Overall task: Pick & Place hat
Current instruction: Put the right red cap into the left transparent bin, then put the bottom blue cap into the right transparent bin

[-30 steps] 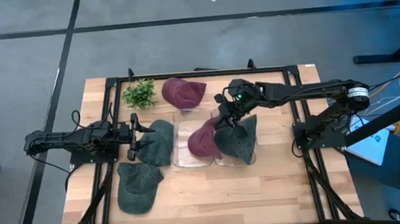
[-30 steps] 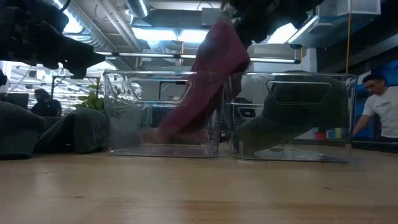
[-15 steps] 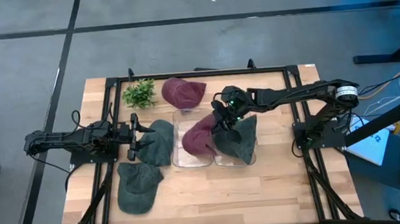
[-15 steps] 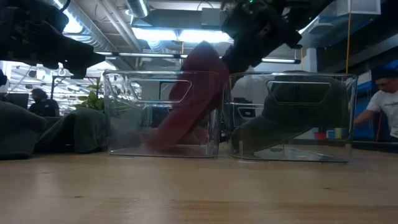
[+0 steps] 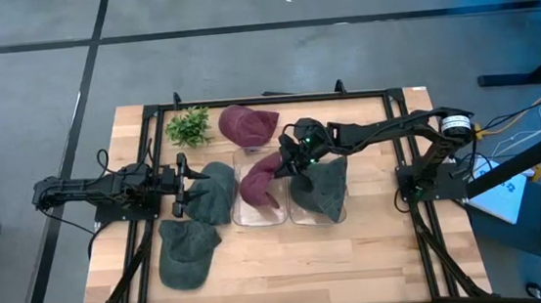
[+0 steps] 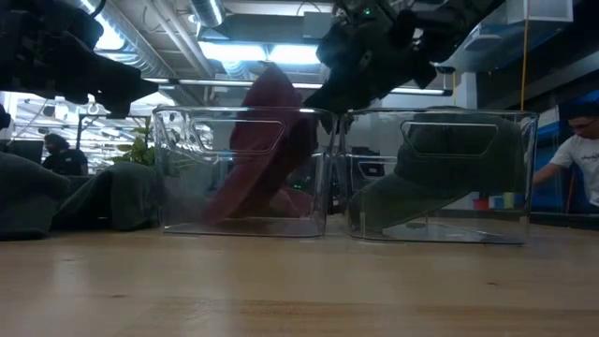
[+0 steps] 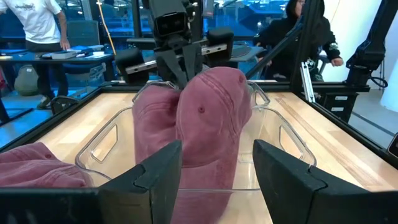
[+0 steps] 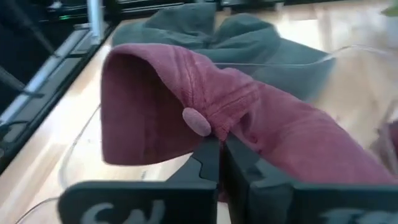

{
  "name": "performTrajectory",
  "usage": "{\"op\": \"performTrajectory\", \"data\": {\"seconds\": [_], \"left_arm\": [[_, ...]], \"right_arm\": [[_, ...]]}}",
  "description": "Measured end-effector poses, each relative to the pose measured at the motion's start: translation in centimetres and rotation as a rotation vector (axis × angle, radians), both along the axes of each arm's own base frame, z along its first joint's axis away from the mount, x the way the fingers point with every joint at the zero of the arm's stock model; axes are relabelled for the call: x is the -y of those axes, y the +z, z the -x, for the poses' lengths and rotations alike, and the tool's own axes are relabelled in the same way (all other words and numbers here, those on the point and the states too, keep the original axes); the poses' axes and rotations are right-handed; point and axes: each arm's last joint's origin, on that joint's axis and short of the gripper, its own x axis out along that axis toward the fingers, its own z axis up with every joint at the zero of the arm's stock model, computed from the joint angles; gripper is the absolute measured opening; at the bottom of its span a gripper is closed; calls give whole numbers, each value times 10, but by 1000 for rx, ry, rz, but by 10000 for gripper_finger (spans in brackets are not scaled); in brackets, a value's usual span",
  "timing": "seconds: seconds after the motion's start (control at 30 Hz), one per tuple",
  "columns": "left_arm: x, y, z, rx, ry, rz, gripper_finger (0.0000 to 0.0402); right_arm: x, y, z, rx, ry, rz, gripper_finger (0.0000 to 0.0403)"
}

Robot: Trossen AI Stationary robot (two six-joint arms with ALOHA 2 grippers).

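My right gripper (image 5: pixel 291 158) is shut on a maroon hat (image 5: pixel 258 180) that stands tilted inside the left clear bin (image 6: pixel 178 168). The right clear bin (image 6: pixel 519 140) holds a dark green hat (image 5: pixel 321 188), which leans against its wall. A second maroon hat (image 5: pixel 247 124) lies on the table behind the bins. My left gripper (image 5: pixel 183 184) waits open at the table's left, beside a green hat (image 5: pixel 213 191); another green hat (image 5: pixel 186 252) lies nearer the front edge. My right gripper pinches the maroon hat's crown (image 8: pixel 233 118) between its two fingers (image 8: pixel 208 158), right beside the top button (image 8: pixel 198 122). The fingers come from above, slanting in from the table's right. The hat hangs tilted below them, its lower end (image 6: pixel 220 211) down at the bin's floor.
A small green plant (image 5: pixel 188 126) stands at the far left of the table. A black frame (image 5: pixel 266 99) runs round the work area. People are in the room beyond the table (image 6: pixel 571 159). Bare wood (image 5: pixel 291 267) lies in front of the bins.
My right gripper has moved toward the table's left edge and down, staying shut. The maroon hat has gone with it from above the wall between the two bins into the left bin, sinking lower and leaning over to the left.
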Motion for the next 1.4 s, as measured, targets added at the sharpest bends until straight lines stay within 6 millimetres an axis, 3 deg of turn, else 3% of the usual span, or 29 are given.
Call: {"op": "performTrajectory", "data": {"seconds": [0.17, 0.4, 0.63, 0.83, 1.4], "left_arm": [[0, 0, 0, 0, 0, 0, 194], [0, 0, 0, 0, 0, 0, 194], [0, 0, 0, 0, 0, 0, 194], [0, 0, 0, 0, 0, 0, 194], [0, 0, 0, 0, 0, 0, 194]], "right_arm": [[3, -1, 0, -32, -120, -27, 46], [-1, -10, 6, -150, -95, -90, 106], [-3, -8, 7, -160, -104, -103, 129], [-4, 16, 18, -106, -128, -84, 131], [-28, 85, 77, -50, -170, -63, 131]]}}
